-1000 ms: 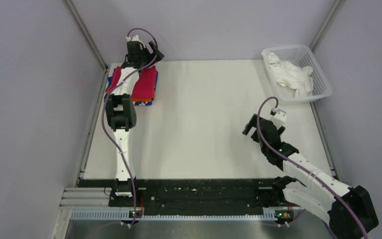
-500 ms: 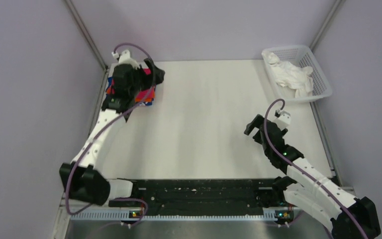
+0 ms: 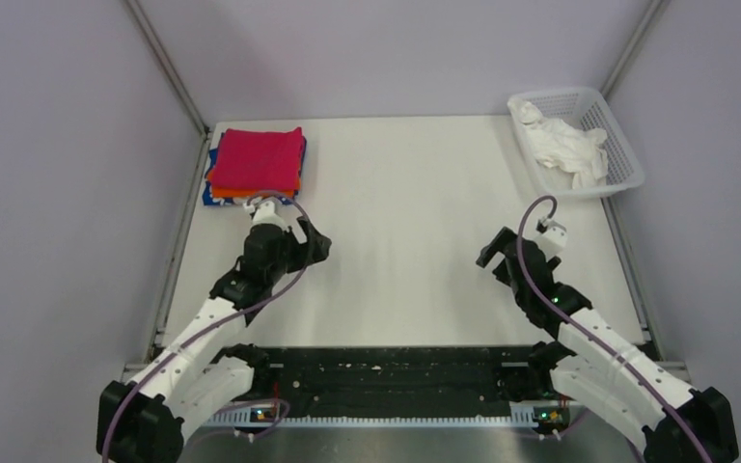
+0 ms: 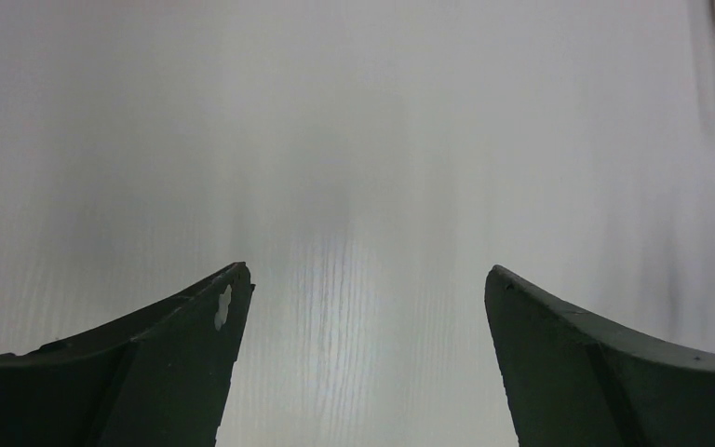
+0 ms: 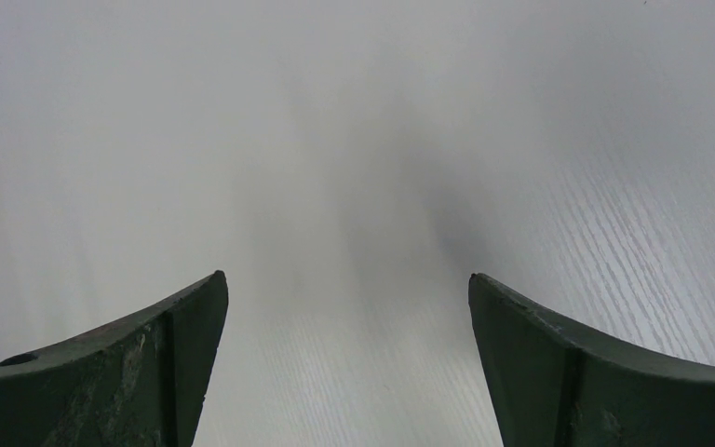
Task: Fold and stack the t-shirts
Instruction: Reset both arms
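T-shirts [image 3: 256, 166]: folded stack, magenta-red on top.
Left gripper [image 4: 368, 271]: just nearside of stack, jaws wide, empty.
Right gripper [image 5: 346, 277]: far right of stack, jaws wide, empty.

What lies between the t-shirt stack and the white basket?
Only bare table; the top external view shows nothing between the t-shirt stack and the basket.

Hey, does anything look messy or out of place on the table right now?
Nothing much. The t-shirt stack sits folded in the far left corner, magenta on top, with orange and blue edges peeking out slightly. The only untidy thing is a white cloth crumpled in the mesh basket.
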Robot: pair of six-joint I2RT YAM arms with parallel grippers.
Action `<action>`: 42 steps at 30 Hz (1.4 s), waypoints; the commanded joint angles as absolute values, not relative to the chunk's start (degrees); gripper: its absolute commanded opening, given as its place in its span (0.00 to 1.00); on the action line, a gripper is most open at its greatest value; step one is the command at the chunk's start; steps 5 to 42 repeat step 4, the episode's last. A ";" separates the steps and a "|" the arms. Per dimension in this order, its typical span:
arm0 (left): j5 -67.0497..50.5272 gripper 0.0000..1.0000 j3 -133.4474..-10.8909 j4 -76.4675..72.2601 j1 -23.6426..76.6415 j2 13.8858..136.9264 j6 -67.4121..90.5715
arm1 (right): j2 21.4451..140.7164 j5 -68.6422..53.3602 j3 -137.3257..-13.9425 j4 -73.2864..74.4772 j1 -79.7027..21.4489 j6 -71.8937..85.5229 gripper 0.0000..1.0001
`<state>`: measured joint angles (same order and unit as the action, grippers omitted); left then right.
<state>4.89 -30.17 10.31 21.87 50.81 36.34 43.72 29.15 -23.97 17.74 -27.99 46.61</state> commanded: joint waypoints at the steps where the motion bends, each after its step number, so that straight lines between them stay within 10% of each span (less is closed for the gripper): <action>1: 6.59 0.99 -32.60 8.02 22.01 49.01 36.44 | 41.88 29.23 -22.95 17.25 -27.64 47.44 0.99; 42: 6.89 0.99 -33.79 10.35 22.06 49.36 36.15 | 41.49 29.47 -23.03 17.37 -27.60 47.45 0.99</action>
